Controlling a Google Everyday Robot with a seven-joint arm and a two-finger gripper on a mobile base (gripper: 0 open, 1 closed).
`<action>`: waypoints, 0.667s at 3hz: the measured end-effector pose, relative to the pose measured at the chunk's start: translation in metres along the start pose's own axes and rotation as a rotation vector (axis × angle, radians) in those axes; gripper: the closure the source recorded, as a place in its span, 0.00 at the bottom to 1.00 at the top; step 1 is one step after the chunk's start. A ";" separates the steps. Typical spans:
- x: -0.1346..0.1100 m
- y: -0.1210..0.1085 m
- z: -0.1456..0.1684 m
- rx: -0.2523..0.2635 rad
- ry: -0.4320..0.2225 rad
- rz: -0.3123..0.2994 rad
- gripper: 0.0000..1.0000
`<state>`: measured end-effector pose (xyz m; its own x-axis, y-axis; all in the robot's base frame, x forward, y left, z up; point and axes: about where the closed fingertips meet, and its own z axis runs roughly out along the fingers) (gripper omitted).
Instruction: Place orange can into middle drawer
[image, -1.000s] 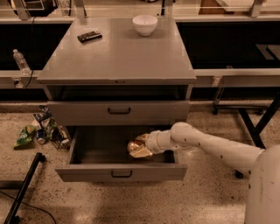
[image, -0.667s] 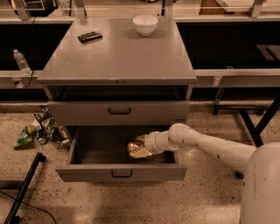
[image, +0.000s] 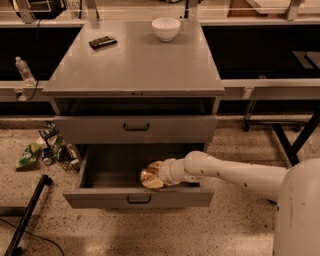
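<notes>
The middle drawer (image: 137, 196) is pulled open below a shut grey drawer front (image: 136, 128). The orange can (image: 149, 175) is inside the drawer, right of its middle, low near the drawer floor. My gripper (image: 155, 175) reaches in from the right on a white arm and is at the can; the can hides the fingertips. I cannot tell whether the can rests on the drawer floor.
On the cabinet top (image: 135, 65) lie a white bowl (image: 166, 28) and a flat black object (image: 102, 42). Bags and cans (image: 45, 150) litter the floor at left, by a black stand leg (image: 27, 212). A water bottle (image: 24, 71) stands far left. A table leg (image: 295, 140) is at right.
The arm has pushed slightly further left into the drawer, carrying the can with it. Nothing else has moved.
</notes>
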<state>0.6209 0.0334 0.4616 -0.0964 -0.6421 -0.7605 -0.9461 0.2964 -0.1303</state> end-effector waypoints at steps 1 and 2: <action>0.017 -0.002 0.015 -0.013 0.024 0.017 0.28; 0.021 -0.029 0.017 0.011 0.015 0.018 0.05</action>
<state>0.6517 0.0233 0.4381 -0.1181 -0.6470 -0.7533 -0.9409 0.3154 -0.1234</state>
